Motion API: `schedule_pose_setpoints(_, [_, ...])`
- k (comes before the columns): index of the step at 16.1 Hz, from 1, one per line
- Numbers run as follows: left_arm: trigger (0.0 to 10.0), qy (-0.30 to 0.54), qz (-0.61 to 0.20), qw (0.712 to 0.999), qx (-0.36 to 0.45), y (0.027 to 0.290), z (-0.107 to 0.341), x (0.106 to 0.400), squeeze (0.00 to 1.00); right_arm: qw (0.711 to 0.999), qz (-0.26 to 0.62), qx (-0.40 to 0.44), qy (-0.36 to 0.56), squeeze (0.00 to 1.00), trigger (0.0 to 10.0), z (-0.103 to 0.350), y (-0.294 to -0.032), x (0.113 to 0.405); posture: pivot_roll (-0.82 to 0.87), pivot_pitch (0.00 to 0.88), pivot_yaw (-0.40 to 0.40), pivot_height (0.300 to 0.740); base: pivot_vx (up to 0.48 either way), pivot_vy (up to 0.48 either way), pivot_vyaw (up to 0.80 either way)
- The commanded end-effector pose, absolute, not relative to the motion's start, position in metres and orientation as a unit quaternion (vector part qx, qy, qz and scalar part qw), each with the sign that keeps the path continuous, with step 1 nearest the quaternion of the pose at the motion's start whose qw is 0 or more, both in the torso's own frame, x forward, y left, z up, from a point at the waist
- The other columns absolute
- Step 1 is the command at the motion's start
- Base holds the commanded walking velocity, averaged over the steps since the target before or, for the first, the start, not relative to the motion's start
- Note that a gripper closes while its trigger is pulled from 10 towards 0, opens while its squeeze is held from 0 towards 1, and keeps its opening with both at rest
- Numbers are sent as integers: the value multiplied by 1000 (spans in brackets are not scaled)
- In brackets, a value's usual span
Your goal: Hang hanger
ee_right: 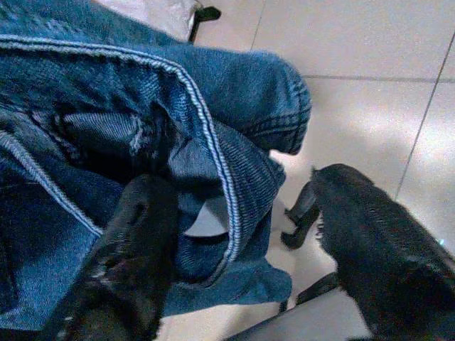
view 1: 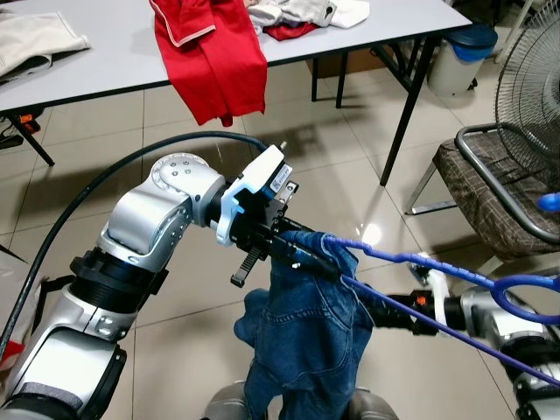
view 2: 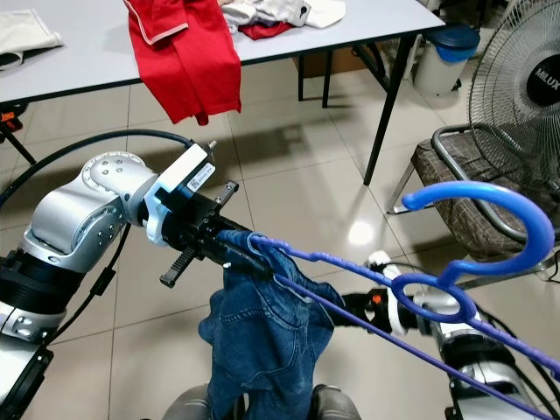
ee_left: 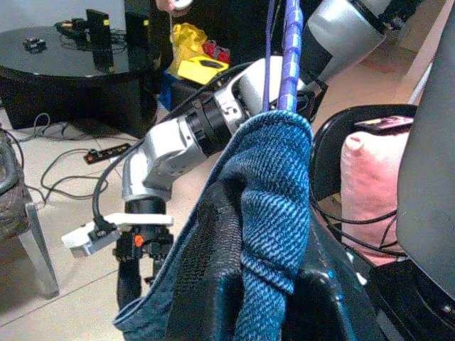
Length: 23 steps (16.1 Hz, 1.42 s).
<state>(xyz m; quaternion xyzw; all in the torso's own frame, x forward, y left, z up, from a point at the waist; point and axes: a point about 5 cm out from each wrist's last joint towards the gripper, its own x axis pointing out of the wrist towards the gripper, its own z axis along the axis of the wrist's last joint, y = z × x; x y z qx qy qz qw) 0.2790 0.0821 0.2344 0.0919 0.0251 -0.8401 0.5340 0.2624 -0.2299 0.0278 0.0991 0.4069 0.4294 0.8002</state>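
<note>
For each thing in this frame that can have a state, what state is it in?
Blue hanger: held in the air, not hung on anything.
Jeans: draped over the hanger's end, dangling.
Left tool: shut on the jeans at the hanger.
Right tool: open beside the jeans.
Red garment: hanging over the table edge.

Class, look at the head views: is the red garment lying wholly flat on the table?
No. The red garment hangs over the edge of the table, reaching down toward the floor.
</note>
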Motion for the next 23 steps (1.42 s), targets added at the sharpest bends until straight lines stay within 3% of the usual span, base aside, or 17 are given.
schedule_pose_setpoints(1, [0,9,-839,534,102,83,242,280,0,796,435,104,407,0,275,25,-226,258,49,147,77,740,0,0,0])
schedule_pose_setpoints(18, [0,6,-832,545,106,89,244,284,0,818,386,184,384,0,0,10,-216,241,49,131,92,740,0,0,0])
schedule_pose_setpoints(22, [0,15,-777,616,124,103,230,297,0,866,301,217,336,0,0,15,-230,242,33,111,101,740,0,0,0])
schedule_pose_setpoints(23, [0,21,-743,656,129,112,221,303,0,885,264,229,307,0,0,19,-238,242,26,108,103,740,0,0,0])
